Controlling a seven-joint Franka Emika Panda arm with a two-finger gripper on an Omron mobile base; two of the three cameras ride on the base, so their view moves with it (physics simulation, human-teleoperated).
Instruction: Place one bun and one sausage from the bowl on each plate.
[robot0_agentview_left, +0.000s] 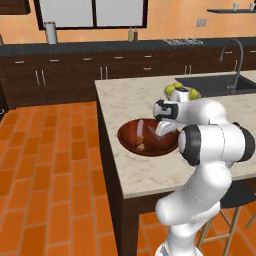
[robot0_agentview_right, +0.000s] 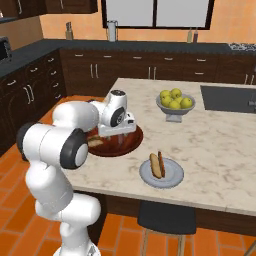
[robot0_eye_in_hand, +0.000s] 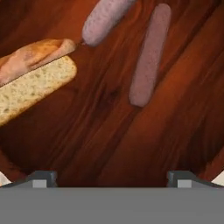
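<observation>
The hand (robot0_eye_in_hand: 112, 177) hangs wide open and empty over the bowl (robot0_agentview_left: 131, 131) on the counter (robot0_agentview_right: 220, 135). Inside, a bun (robot0_eye_in_hand: 30, 87) lies at nine o'clock, two sausages (robot0_eye_in_hand: 148, 57) toward twelve.

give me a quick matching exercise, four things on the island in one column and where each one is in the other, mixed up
Things:
1. bun half
2. apples
3. gripper
4. grey plate

Places or states:
A. in the grey pedestal bowl
B. near the counter's front edge, holding a bun and a sausage
C. lying in the wooden bowl beside two sausages
D. open, low over the wooden bowl's floor

Pairs: 1-C, 2-A, 3-D, 4-B
</observation>
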